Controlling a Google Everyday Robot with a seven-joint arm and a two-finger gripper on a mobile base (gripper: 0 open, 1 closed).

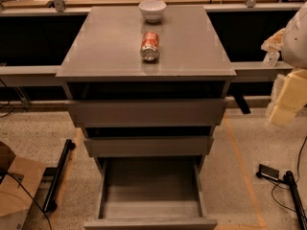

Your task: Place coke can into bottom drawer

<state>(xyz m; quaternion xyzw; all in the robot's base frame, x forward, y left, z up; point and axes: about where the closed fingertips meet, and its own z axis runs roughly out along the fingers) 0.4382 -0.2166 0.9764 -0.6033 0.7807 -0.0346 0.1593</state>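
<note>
Coke can (pixel 149 46) lying on its side on the cabinet top (pixel 100 51), upper centre of frame, one silver end toward the camera. It is near the white bowl (pixel 152 10) but apart from it. Bottom drawer (pixel 151 188) pulled open at lower centre. Gripper (pixel 286 97) at the right edge, well apart from the can; whether spread or pressed together cannot be told.

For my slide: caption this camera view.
Coke can lies on cabinet top by bowl; bottom drawer open; gripper at right.
</note>
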